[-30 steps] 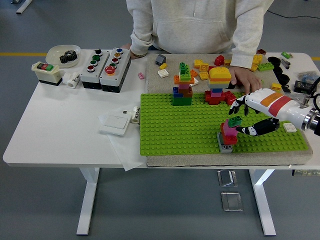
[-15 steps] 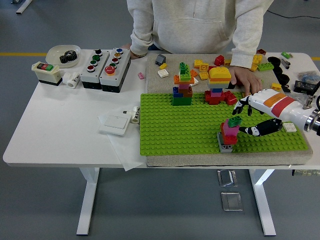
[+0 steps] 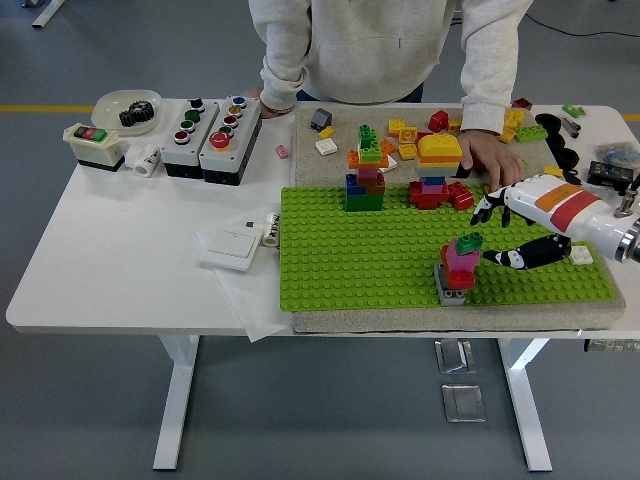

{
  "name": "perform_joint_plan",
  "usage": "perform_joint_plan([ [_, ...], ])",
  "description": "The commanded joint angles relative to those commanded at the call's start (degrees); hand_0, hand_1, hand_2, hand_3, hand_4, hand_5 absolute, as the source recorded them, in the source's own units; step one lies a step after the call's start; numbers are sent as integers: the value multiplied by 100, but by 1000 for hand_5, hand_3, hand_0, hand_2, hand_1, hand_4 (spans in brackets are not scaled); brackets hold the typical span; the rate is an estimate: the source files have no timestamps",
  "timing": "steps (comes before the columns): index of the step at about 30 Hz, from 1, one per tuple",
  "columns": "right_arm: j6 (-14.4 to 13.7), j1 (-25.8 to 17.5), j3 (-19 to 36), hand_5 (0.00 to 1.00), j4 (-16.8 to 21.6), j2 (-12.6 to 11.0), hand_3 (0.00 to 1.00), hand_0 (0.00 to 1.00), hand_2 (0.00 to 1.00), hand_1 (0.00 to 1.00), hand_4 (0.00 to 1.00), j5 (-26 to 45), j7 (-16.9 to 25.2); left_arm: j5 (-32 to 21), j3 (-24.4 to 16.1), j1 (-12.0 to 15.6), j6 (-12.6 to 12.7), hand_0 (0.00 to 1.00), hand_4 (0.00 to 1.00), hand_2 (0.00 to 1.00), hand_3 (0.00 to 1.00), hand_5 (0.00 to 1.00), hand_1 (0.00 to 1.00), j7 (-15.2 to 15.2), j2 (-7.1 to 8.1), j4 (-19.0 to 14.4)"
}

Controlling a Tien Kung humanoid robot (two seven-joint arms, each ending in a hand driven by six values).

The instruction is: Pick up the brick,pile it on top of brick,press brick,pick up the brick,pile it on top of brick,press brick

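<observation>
My right robot hand (image 3: pixel 497 232) hovered over the right part of the green baseplate (image 3: pixel 380 255), fingers spread, thumb pointing left, holding nothing. It sat just right of the small brick stack (image 3: pixel 458 266) near the baseplate's front edge; stack had a grey base, red and pink bricks, and a green brick (image 3: pixel 468 241) tilted on top. Thumb tip was close to the stack, contact unclear. Two other brick towers (image 3: pixel 366 170) stood at the baseplate's back edge. A person's hand (image 3: pixel 490 155) rested on the mat at the tabletop's far side, behind my hand. Button boxes (image 3: pixel 211 138) sat at the tabletop's back left.
</observation>
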Motion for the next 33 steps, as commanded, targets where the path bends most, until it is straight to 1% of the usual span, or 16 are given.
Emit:
perform_joint_plan([
  [3, -17, -107, 153, 273, 67, -33, 588, 253, 568, 427, 794, 90, -34, -3, -6, -4, 3, 794, 528, 607, 535, 511, 716, -1, 0, 0],
  [4, -51, -192, 264, 311, 131, -58, 630, 351, 610, 499, 871, 163, -51, -3, -10, -7, 5, 794, 529, 606, 535, 512, 717, -3, 0, 0],
  [9, -165, -434, 537, 311, 381, -124, 630, 351, 610, 499, 871, 356, -77, 18, -26, -14, 3, 794, 529, 606, 535, 512, 717, -1, -3, 0],
  [10, -198, -490, 584, 537, 467, -143, 627, 542, 698, 601, 951, 375, -85, 19, -28, -14, 3, 795, 528, 606, 535, 511, 716, -1, -4, 0],
  [15, -200, -676, 722, 537, 776, -217, 627, 542, 698, 601, 951, 264, -107, 18, -31, -17, 1, 795, 528, 606, 535, 511, 716, -2, -6, 0],
  [16, -197, -694, 733, 604, 808, -224, 622, 693, 729, 665, 947, 240, -107, 20, -32, -18, 1, 795, 529, 608, 534, 511, 715, -2, -6, 0],
  [21, -171, -779, 729, 604, 967, -254, 622, 693, 729, 665, 947, 62, -143, -6, -15, -22, -1, 795, 529, 608, 534, 511, 715, -5, -3, 0],
  [22, -168, -786, 724, 604, 980, -254, 628, 714, 732, 669, 948, 40, -146, -10, -12, -23, -1, 795, 528, 607, 534, 511, 715, -5, -3, 0],
  [23, -165, -801, 717, 604, 1002, -252, 628, 714, 732, 669, 948, -3, -149, -23, -3, -24, -1, 795, 528, 607, 534, 511, 715, -7, -2, 0],
  [33, -164, -828, 610, 602, 1048, -227, 633, 722, 733, 672, 948, -157, -161, -66, 30, -26, -2, 795, 529, 606, 534, 511, 715, -13, 0, 0],
])
